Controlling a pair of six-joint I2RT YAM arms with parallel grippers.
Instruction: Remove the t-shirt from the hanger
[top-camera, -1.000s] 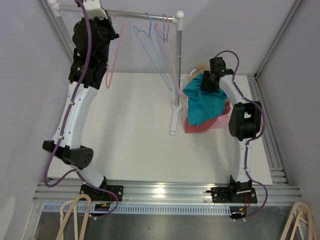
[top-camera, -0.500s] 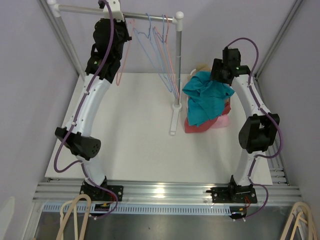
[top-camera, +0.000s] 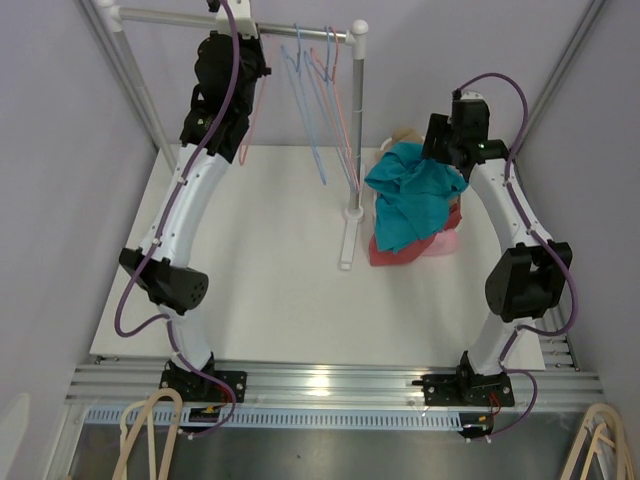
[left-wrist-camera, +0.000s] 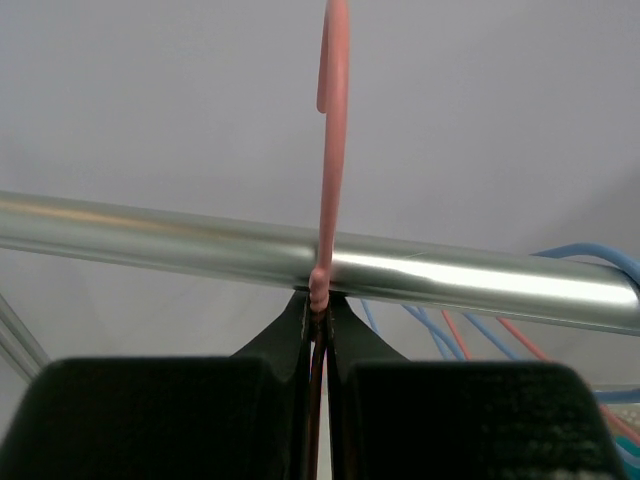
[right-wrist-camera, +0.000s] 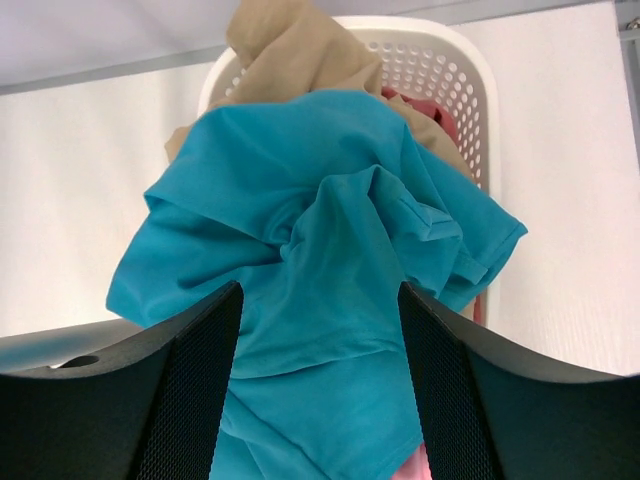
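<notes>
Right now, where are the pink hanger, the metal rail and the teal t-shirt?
pink hanger (left-wrist-camera: 332, 150): left wrist view, on the hook above the rail.
metal rail (left-wrist-camera: 150, 237): left wrist view, bare left stretch.
teal t-shirt (right-wrist-camera: 320, 250): right wrist view, crumpled middle.

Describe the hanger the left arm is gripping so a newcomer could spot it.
Find the metal rail across the back of the table. Left of the blue and pink hangers bunched by the white post, one pink hanger stands apart. It alone has its neck pinched in the left gripper.
</notes>
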